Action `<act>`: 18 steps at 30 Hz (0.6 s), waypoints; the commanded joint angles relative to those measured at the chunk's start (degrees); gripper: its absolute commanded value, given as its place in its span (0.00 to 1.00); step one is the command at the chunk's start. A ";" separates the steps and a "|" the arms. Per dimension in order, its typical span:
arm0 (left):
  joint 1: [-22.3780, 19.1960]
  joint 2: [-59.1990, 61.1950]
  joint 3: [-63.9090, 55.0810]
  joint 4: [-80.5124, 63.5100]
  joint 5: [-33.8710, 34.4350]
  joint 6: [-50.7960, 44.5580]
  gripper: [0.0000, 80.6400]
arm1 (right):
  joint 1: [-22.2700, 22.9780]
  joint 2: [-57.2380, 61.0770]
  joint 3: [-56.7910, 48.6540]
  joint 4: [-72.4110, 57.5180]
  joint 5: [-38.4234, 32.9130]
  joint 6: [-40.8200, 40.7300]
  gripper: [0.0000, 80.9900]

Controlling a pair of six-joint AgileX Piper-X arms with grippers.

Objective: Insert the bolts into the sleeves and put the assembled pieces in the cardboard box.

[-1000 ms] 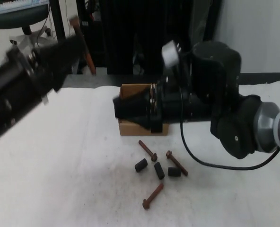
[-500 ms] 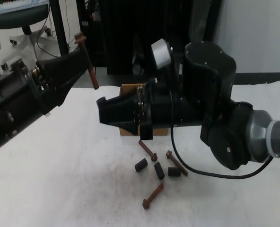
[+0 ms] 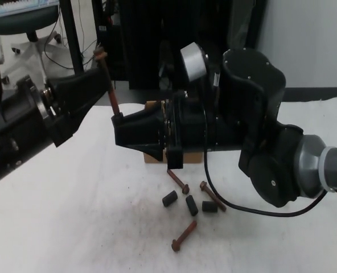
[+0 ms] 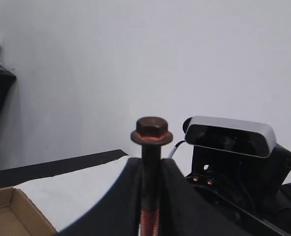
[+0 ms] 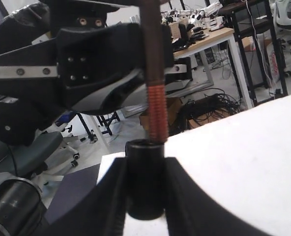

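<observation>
**Bolt poised at the sleeve's mouth, spares lying on the tabletop**

Nearest the camera, on the white-covered tabletop (image 3: 72, 222), lie three loose bolts (image 3: 184, 236) (image 3: 178, 181) (image 3: 212, 195) and three loose sleeves (image 3: 169, 198) (image 3: 192, 205) (image 3: 209, 207). The rusty bolt at the front lies a little apart. The black sleeves sit between it and the other two bolts.

Above and beyond this cluster, the two arms meet in the air. The left tool (image 3: 105, 79) pinches the held bolt (image 3: 112, 96) by its shank, head uppermost and slightly tilted. In the left wrist view its fingers (image 4: 128, 196) press on either side of the shank, with the flanged hex head standing above them.

The right tool (image 3: 119, 123) comes in from the opposite side, clamped on the held sleeve (image 5: 144, 179). The sleeve stands upright between that tool's fingers (image 5: 111, 201). In the right wrist view the bolt's threaded end comes down in line with the sleeve's open mouth and reaches it. Whether the tip has gone inside cannot be told.

Farther back, the cardboard box (image 3: 192, 156) rests on the tabletop just beyond the loose pieces. It is largely hidden behind the right arm.
</observation>
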 commanded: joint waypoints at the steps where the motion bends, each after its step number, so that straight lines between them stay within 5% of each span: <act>1: -0.03 -0.56 -0.15 0.32 1.04 0.58 0.00 | -0.08 -0.36 -0.31 -3.05 -0.23 -2.51 0.01; 18: -0.03 -0.56 -0.26 -2.50 4.10 0.23 0.00 | 0.06 -0.36 -0.31 -3.03 5.84 -16.40 0.01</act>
